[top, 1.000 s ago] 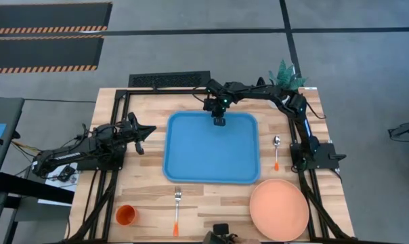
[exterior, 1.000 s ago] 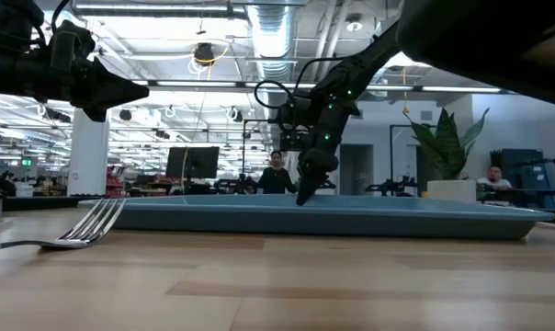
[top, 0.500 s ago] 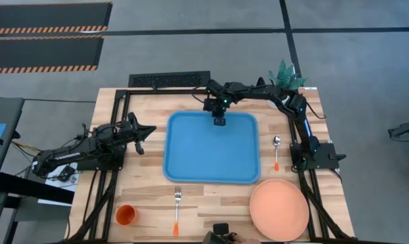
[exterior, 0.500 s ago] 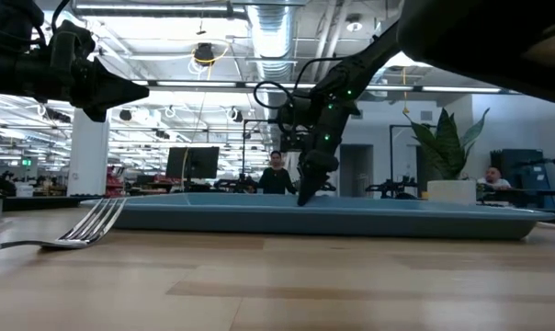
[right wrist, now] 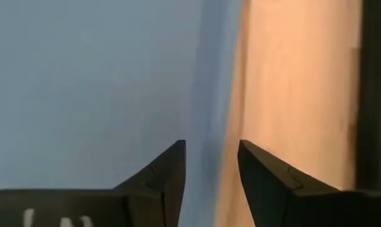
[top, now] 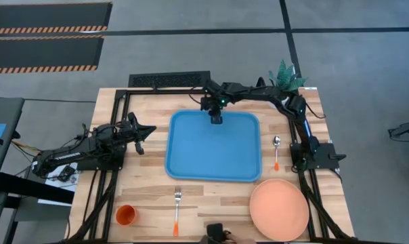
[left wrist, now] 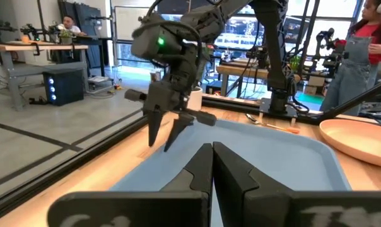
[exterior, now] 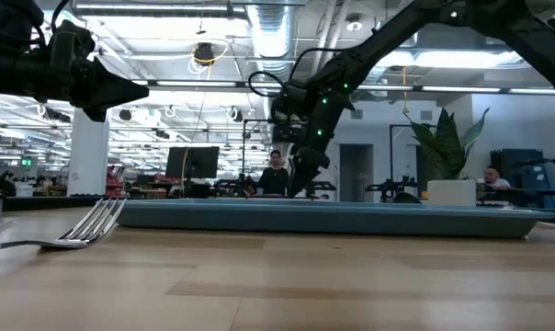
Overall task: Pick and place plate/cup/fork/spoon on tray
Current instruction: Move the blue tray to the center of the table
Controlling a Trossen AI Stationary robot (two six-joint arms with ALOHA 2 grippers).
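Blue tray (top: 213, 152) bare, rounded corners; right gripper (top: 217, 119) parted over rim; left gripper (top: 142, 131) clenched

The left gripper (left wrist: 212, 165) sits pinched tight to the left of the blue tray (left wrist: 285, 157). Beyond, the right gripper (left wrist: 167, 135) hangs with fingers spread above the tray's rim.

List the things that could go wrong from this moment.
The right claw hangs open just above the far rim of the tray; a low move could catch that rim and shove the tray.

The plate, cup, fork and spoon all lie on the table, off the tray; the plate sits at the table's near edge, so a poor grip may push it off.

The fork and spoon lie flat and slim, easy to miss.
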